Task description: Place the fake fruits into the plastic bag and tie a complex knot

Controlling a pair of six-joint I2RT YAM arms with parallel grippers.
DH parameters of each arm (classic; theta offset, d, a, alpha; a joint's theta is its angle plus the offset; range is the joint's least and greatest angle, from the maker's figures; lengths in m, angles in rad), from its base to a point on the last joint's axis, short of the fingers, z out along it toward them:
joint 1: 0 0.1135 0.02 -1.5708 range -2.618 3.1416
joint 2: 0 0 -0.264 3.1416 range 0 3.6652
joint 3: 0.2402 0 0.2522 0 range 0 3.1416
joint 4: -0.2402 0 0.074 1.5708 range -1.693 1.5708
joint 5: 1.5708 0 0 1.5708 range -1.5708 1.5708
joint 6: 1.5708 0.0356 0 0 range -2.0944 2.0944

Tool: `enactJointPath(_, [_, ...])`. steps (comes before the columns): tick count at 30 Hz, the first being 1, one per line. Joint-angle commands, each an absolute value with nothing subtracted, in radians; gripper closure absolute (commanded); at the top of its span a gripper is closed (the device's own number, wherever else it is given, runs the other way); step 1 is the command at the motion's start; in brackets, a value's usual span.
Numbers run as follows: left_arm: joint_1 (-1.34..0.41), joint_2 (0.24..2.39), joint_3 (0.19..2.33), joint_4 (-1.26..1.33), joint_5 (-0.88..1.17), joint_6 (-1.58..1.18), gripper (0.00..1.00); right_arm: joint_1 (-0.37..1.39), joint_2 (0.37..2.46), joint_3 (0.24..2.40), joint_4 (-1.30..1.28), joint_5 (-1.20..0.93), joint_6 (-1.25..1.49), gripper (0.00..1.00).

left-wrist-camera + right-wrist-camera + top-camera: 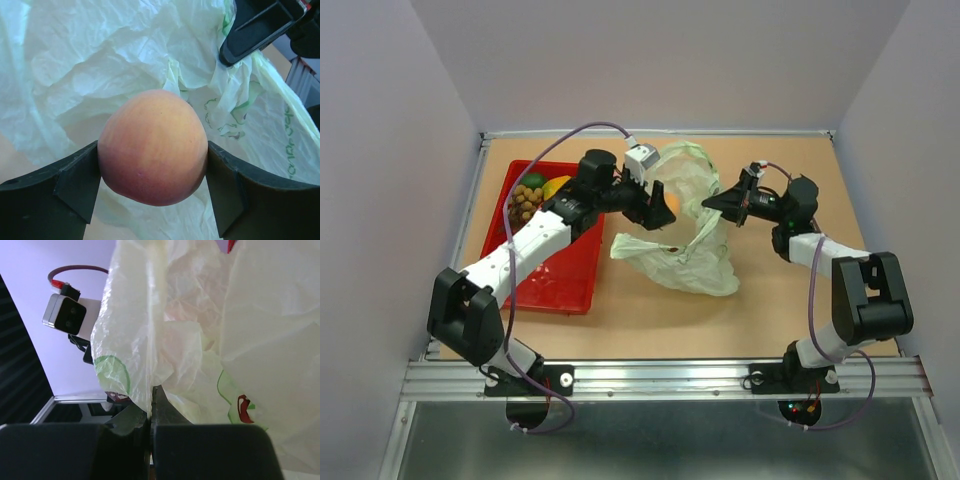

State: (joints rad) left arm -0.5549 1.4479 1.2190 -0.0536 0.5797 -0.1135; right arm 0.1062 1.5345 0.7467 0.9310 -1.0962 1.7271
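Observation:
A pinkish-orange peach (152,145) is pinched on both sides by my left gripper (152,165), which hangs just over the pale-green plastic bag (100,60). From above, the peach (669,205) sits at the bag's (685,255) raised mouth, with the left gripper (657,205) around it. My right gripper (717,206) is shut on the bag's edge and holds it up. In the right wrist view its jaws (151,400) clamp the thin film of the bag (200,340). More fake fruits lie in the tray: a brownish bunch (525,203), a green one (533,181) and a yellow-orange piece (557,185).
A red rectangular tray (555,285) lies on the left of the brown table, under my left arm. Grey walls close in the table on three sides. The metal rail (670,375) with both arm bases runs along the near edge.

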Motion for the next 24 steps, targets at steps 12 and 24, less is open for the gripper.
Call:
enactJointPath(12, [-0.565,1.329,1.209,-0.132,0.425,-0.048,0.01,0.112,1.552,0.735,1.009,-1.124,1.732,0.99])
enactJointPath(24, [-0.449,1.484,1.136,-0.098,0.395,-0.172,0.02,0.112,1.552,0.729,1.008,-1.132,1.713,0.99])
